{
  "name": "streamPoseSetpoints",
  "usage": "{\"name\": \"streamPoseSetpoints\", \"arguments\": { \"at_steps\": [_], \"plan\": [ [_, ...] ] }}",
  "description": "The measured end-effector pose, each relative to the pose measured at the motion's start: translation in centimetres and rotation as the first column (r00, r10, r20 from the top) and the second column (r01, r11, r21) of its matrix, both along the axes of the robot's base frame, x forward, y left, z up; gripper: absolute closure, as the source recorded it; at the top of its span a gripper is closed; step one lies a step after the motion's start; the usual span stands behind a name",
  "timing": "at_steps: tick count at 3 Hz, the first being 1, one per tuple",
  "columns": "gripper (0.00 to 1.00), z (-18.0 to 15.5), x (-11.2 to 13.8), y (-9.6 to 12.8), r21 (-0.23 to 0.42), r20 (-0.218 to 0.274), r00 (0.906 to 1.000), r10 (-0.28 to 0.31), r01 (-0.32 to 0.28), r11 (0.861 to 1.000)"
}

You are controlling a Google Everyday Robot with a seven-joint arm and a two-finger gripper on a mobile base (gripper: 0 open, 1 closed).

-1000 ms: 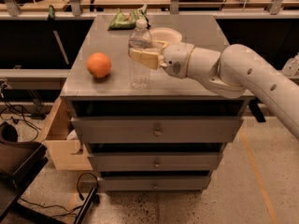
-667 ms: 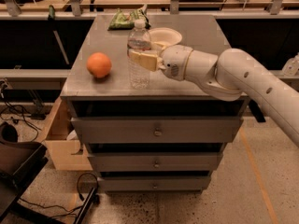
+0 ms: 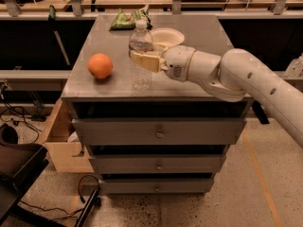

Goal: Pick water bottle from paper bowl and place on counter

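The water bottle (image 3: 141,74) is clear with a white cap and stands upright with its base on the counter (image 3: 109,51), near the front edge. My gripper (image 3: 142,59) comes in from the right and is shut on the bottle's middle, its cream fingers (image 3: 147,61) wrapped around the body. The white paper bowl (image 3: 166,36) lies empty just behind the gripper's wrist, toward the back of the counter. The white arm reaches in from the right.
An orange (image 3: 100,65) sits on the counter left of the bottle. A green snack bag (image 3: 127,20) lies at the back left. Three drawers (image 3: 158,132) are below. A wooden box (image 3: 61,143) stands on the floor at the left.
The bottle and gripper have stayed almost in place; the arm has shifted only slightly, and the bottle is still held upright on the counter.
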State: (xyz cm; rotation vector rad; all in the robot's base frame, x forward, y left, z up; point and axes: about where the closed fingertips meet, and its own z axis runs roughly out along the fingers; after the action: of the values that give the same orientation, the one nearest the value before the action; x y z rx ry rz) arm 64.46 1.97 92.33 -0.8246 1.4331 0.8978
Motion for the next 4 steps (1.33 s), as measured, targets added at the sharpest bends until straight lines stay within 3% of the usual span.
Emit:
{"name": "streamPoseSetpoints", "arguments": {
  "at_steps": [1,4],
  "plan": [
    [0.81,0.09,0.00,0.01,0.000,0.000,1.0000,0.000,0.000,1.000],
    [0.12,0.16,-0.07,0.30,0.000,0.001,1.0000,0.005,-0.005,1.000]
  ]
}}
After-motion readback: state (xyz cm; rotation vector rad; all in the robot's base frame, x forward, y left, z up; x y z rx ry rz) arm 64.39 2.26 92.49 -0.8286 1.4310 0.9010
